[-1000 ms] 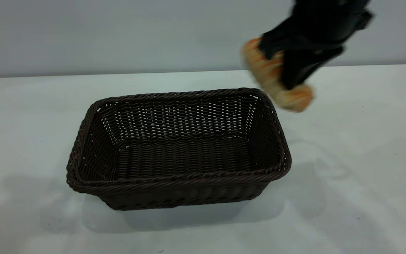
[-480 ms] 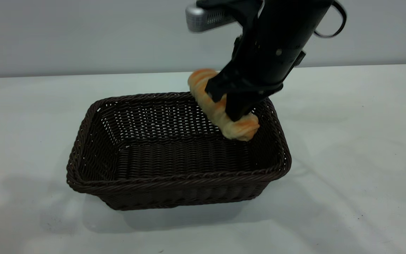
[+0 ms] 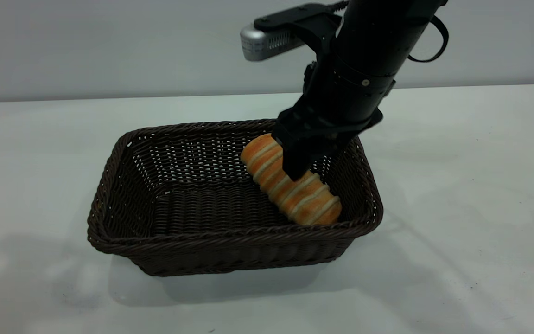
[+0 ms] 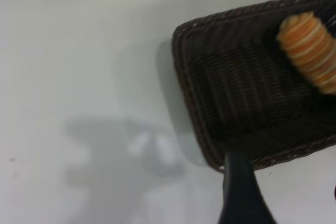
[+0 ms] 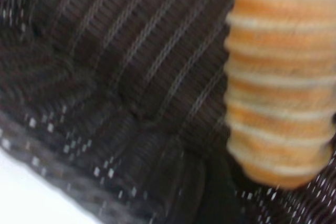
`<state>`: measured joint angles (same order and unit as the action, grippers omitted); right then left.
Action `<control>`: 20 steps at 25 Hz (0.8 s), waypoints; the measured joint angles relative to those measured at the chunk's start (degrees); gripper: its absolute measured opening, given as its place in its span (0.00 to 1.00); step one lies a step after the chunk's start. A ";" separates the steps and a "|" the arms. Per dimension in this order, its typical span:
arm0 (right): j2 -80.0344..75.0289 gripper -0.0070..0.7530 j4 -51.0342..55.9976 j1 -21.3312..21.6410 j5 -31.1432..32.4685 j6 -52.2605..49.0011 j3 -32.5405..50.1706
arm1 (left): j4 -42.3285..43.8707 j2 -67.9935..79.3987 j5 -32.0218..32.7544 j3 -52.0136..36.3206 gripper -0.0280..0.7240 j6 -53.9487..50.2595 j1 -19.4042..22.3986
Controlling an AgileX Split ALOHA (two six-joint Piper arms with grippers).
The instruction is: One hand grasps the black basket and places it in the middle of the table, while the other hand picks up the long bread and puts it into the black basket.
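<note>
I have the right claw (image 3: 297, 172) open just above the bread (image 3: 291, 186) right of frame centre, inside the basket (image 3: 230, 239), its long axis running diagonally from upper left to lower right beneath the claw.

the basket (image 3: 123, 218) is dark woven wicker, ribbed and rough, with a braided rim and a slight sheen. the bread (image 3: 290, 188) has a matt, ridged golden crust with pale stripes. the table (image 3: 457, 208) is smooth matt white. the right gripper (image 3: 297, 167) looks like smooth black plastic.
</note>
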<state>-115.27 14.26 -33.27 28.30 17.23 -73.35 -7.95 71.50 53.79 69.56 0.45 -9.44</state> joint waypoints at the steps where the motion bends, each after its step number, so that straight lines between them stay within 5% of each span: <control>1: 0.35 0.75 -0.05 0.05 1.28 0.00 0.00 | 0.91 -0.86 0.53 0.00 0.69 0.12 0.00; 8: 7.52 0.66 -2.19 1.03 9.03 0.05 0.00 | 3.55 -12.02 2.46 -1.61 0.69 -0.04 0.00; 20: 28.86 0.45 -6.48 12.23 24.21 -5.64 0.25 | 3.69 -32.31 3.82 -15.03 0.69 -1.76 0.00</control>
<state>-86.41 7.78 -21.04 52.51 11.60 -73.10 -4.26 39.18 57.61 54.53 -1.30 -9.44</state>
